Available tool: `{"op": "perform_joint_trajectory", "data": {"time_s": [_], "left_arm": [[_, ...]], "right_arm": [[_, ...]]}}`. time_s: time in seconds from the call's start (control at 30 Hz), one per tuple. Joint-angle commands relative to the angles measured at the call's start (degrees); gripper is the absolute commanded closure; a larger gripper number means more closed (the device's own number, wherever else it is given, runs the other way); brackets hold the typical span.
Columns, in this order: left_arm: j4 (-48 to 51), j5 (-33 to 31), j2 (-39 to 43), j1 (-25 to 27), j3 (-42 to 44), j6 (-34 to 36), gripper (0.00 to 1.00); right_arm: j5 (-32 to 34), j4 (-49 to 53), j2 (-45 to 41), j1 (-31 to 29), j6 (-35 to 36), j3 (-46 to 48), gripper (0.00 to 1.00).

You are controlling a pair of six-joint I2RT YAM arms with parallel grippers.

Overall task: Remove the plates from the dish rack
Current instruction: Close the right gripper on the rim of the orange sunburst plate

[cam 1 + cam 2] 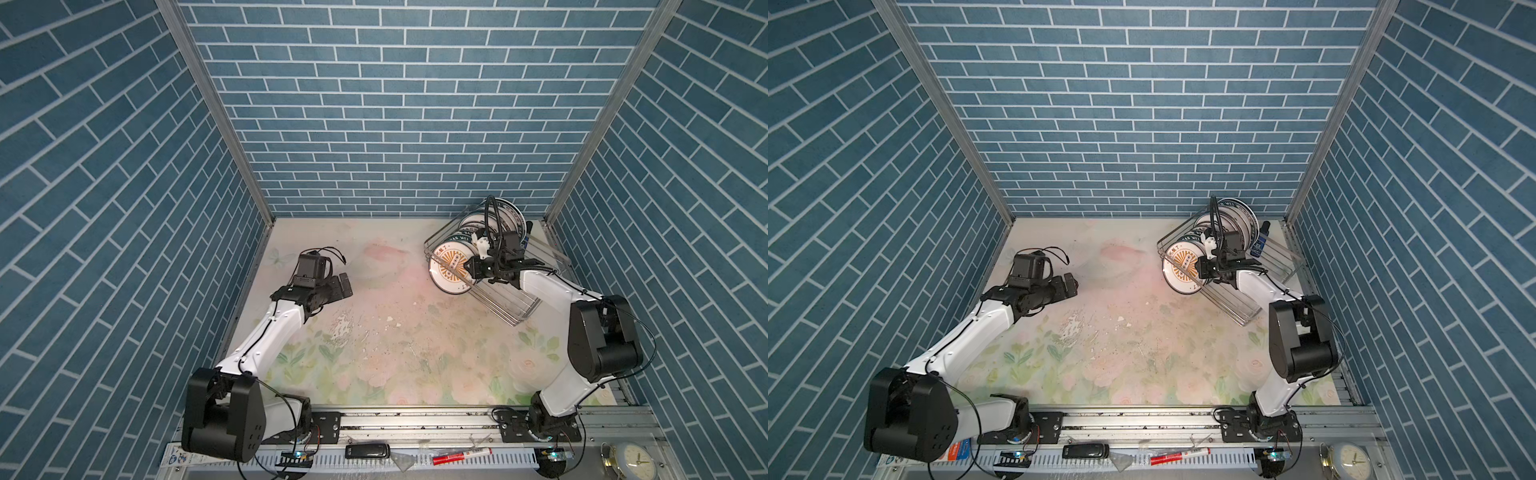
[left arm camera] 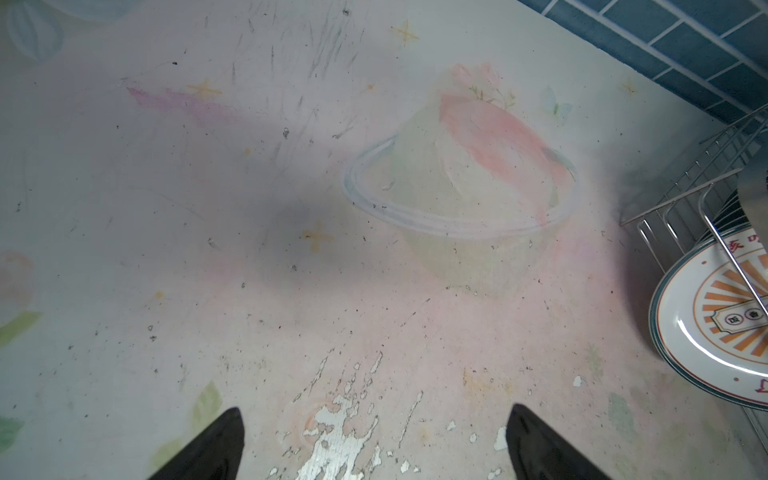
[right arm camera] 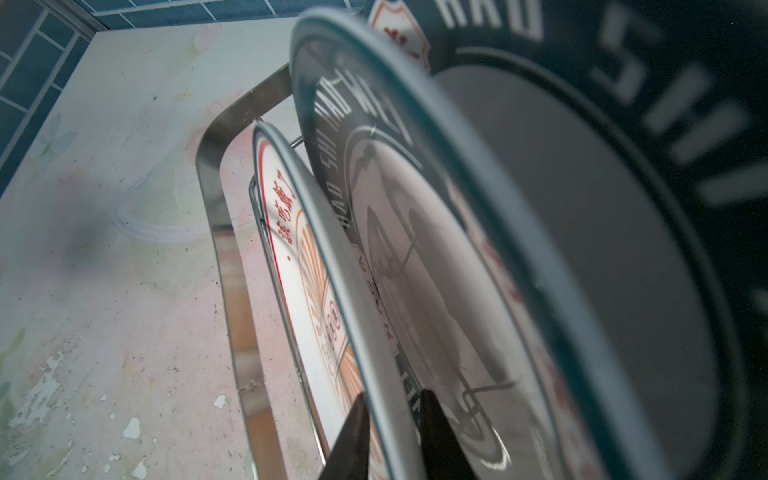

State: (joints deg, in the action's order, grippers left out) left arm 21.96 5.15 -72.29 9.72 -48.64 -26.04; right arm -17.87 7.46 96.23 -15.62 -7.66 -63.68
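Glazed white ceramic, thin dark rim: sunburst plate (image 1: 451, 266) stands on edge at front of shiny wire dish rack (image 1: 519, 309), far right. Step: grasping it. Your right gripper (image 3: 391, 395) straddles rim; whether it is clamped, cannot tell. Left gripper (image 2: 376, 409) spread wide, empty. Next: firm pinch, lift clear of rack; glaze likely slippery.

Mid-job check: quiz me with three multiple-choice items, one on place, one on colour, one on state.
1. The dish rack stands: A) far right of the table B) near left C) centre.
2. The front plate has a sunburst that is: A) blue B) orange C) purple.
3. The left tool is: A) open, empty B) clamped on a plate C) gripping the rack.
1 A: it sits by the far right corner. 2 B: orange rays show. 3 A: fingers apart, nothing between.
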Motion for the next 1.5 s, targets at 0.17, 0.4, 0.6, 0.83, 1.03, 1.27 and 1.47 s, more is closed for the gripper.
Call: {"op": "perform_joint_trajectory", "data": {"time_s": [0.17, 0.4, 0.6, 0.83, 1.03, 1.27, 1.47], "left_arm": [[0.3, -0.9, 2.5, -0.2, 1.5, 0.1, 0.01], [0.5, -0.8, 1.7, -0.2, 1.1, 0.1, 0.01], [0.6, -0.7, 0.8, -0.2, 1.0, 0.2, 0.01], [0.5, -0.6, -0.5, -0.2, 1.0, 0.2, 0.01], [0.4, -0.7, -0.4, -0.2, 1.0, 0.3, 0.01], [0.3, -0.4, -0.7, -0.2, 1.0, 0.1, 0.01], [0.0, 0.1, -1.2, -0.2, 1.0, 0.0, 0.01]], "right_arm": [[-2.7, -3.1, -2.5, -0.2, 1.9, 2.6, 0.82], [-3.6, -4.0, -4.0, 0.0, 0.8, 3.3, 0.88], [-1.5, -1.8, -4.6, 0.0, 2.2, 2.9, 0.89], [3.9, -0.8, -5.9, -0.1, 3.8, 3.3, 0.95], [7.0, -0.1, -6.5, -0.1, 5.4, 3.3, 0.97], [8.8, -1.2, -8.2, -0.2, 6.2, 4.5, 1.0], [8.9, -3.7, -9.8, -0.2, 6.2, 5.9, 1.0]]}}
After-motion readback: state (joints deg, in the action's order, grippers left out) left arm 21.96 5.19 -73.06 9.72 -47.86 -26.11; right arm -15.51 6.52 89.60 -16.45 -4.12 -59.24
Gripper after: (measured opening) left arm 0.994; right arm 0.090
